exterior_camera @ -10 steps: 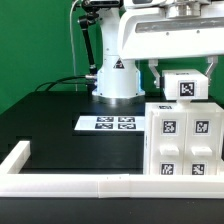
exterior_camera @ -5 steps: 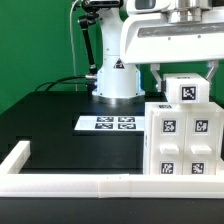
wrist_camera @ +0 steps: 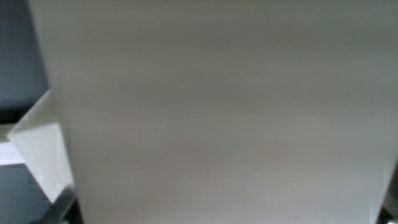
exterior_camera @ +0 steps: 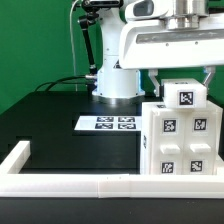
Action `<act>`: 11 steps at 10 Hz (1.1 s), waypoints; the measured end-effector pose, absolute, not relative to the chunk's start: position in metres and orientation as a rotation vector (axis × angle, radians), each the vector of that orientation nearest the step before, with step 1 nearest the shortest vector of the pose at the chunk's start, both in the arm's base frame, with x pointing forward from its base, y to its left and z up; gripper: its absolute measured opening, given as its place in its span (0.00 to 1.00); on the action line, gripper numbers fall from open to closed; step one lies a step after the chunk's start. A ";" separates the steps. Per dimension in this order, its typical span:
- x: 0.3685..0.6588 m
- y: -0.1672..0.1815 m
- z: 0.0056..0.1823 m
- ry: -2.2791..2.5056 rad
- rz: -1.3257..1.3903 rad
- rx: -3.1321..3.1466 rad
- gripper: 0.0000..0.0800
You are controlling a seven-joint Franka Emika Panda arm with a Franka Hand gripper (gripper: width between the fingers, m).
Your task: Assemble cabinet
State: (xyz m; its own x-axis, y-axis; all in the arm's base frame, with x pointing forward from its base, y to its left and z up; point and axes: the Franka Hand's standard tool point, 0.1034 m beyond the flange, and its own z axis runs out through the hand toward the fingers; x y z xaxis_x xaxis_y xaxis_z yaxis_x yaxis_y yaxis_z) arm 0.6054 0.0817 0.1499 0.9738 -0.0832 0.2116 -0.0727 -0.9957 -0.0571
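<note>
The jaws hang straight down from the arm [exterior_camera: 175, 40] over the top of the cabinet [exterior_camera: 180, 145], one dark side showing at each flank of a small tagged block [exterior_camera: 185, 95] that sits on the cabinet's upper face. They press on that block, and can be seen below the arm's big white link. The wrist view gives no help: a blurred pale surface [wrist_camera: 214, 110], probably the top of the block between the jaws, fills nearly all of it, with a lighter edge and a strip of dark to one side. The cabinet itself stands upright near the counter's front corner on the exterior view's right, its front face (four square tags can be counted there) just behind the white border rail [exterior_camera: 70, 184] that runs along the counter's front edge. The black counter [exterior_camera: 50, 125] carries the marker board [exterior_camera: 108, 124], lying flat near the middle, apart from the cabinet and close to the robot's white base [exterior_camera: 117, 80] at the far edge.
</note>
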 end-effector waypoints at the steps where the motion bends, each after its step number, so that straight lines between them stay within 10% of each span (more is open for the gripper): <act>1: 0.606 0.081 0.150 0.123 -0.335 -3.072 0.68; 11: 0.606 0.082 0.150 0.310 -0.326 -3.040 0.68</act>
